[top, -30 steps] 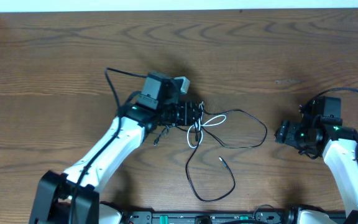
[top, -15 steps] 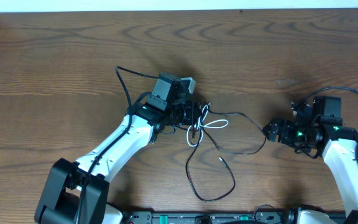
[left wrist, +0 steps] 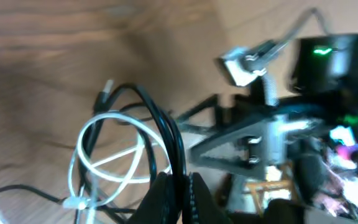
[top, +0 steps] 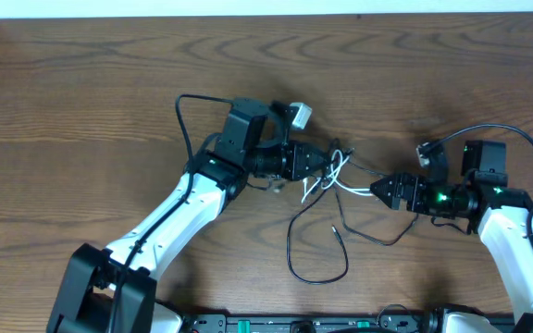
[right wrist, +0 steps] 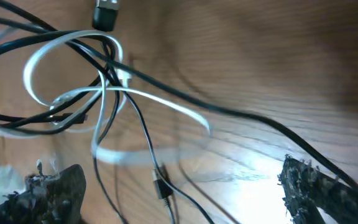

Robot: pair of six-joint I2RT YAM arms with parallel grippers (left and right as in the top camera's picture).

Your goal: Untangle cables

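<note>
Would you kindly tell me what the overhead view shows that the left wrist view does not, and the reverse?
Only overhead: the whole white left arm and right arm, plus the long slack loop of the thin black cable lying toward the near table edge.
Only left wrist: a close look at the left gripper, shut on the thin black cable.
Both: the thin white cable tangled with the black one, the right gripper close to the tangle, and the brown wooden table.
</note>
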